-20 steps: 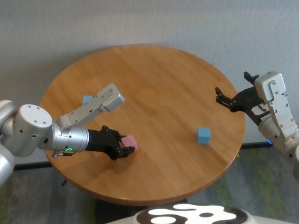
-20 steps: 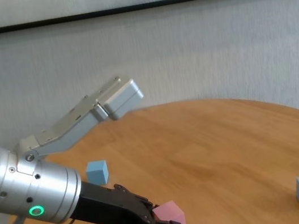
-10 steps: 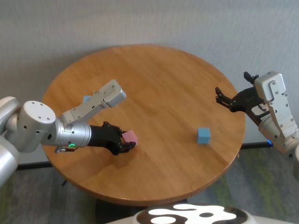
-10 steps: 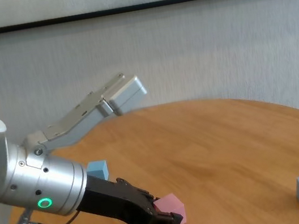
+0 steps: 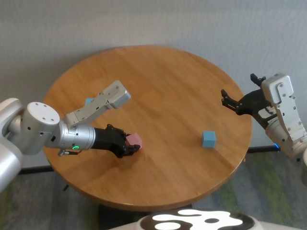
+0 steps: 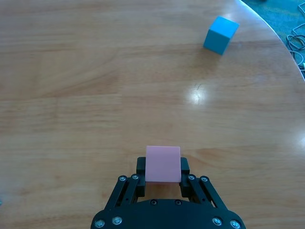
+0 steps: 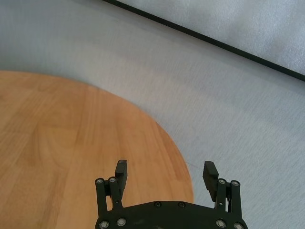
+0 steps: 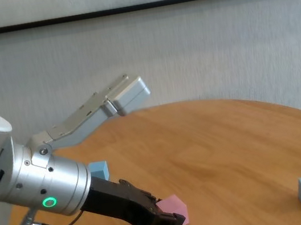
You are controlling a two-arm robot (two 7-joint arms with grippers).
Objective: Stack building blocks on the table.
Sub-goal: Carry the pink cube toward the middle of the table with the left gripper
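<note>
Progress looked slight: no block rested on another, so all the stacking was left to do. Nearest the robot, the left gripper [image 5: 128,148] was clamped on the pink block [image 5: 135,141], its black fingers pinching two opposite faces, low over the table [image 5: 163,96] on the robot's left-near side; whether the block touched the wood or hung just clear could not be told. In the left wrist view the pink block [image 6: 163,163] showed as a plain matte cube with crisp edges and no marks.

Off to the right, well apart from it, the first blue block [image 5: 208,139] sat flat on the table, the same size and finish, so a flat top for stacking, as I judged it. Farther back on the left, the second blue block [image 5: 89,102] stood partly hidden behind the left arm. The tabletop was round, honey-brown wood with plank grain and a faint sheen.

Farthest, beyond the table's right edge, the right gripper [image 5: 232,102] hung idle with jaws spread wide and nothing between them.
</note>
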